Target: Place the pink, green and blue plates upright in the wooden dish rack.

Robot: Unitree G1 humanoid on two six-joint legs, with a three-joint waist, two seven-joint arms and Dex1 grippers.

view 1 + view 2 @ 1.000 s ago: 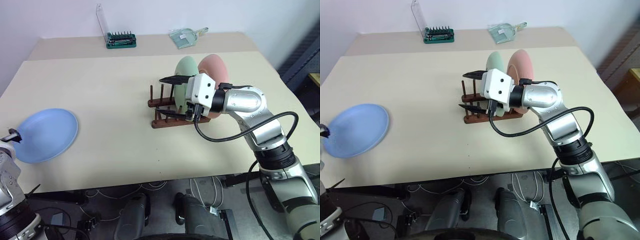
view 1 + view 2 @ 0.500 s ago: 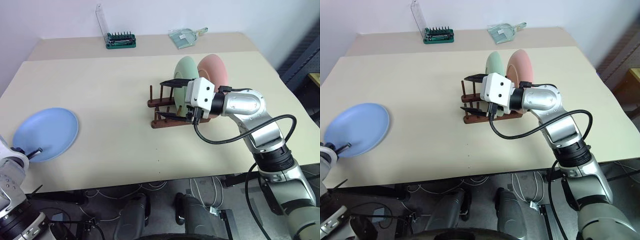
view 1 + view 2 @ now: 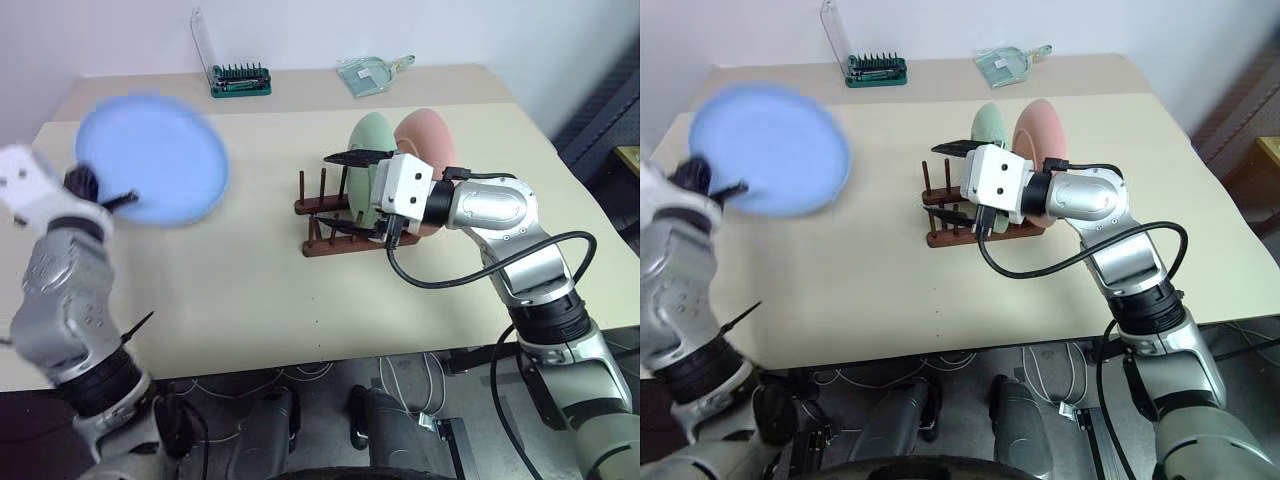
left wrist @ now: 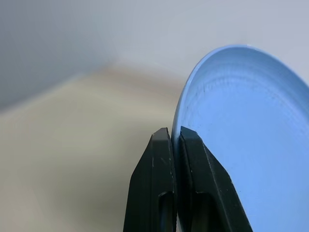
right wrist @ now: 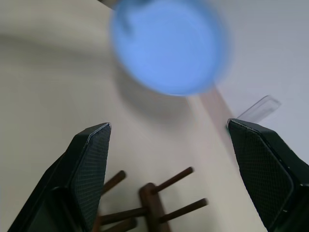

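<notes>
Left gripper (image 4: 175, 137) pinches the round blue plate (image 3: 152, 158) by its rim, upper left; right gripper (image 3: 352, 193) gapes empty at the dark wooden peg rack (image 3: 330, 215), centre. Turn the plate on edge, then lower between free pegs.

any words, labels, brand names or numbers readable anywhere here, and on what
None can be read.
The green tray of screwdriver bits and its clear lid show no legible print.
The clear packet at the far edge of the table may carry print, but it is too small to read.
The blue plate, green plate, pink plate and wooden dish rack are plain, without marks.
</notes>
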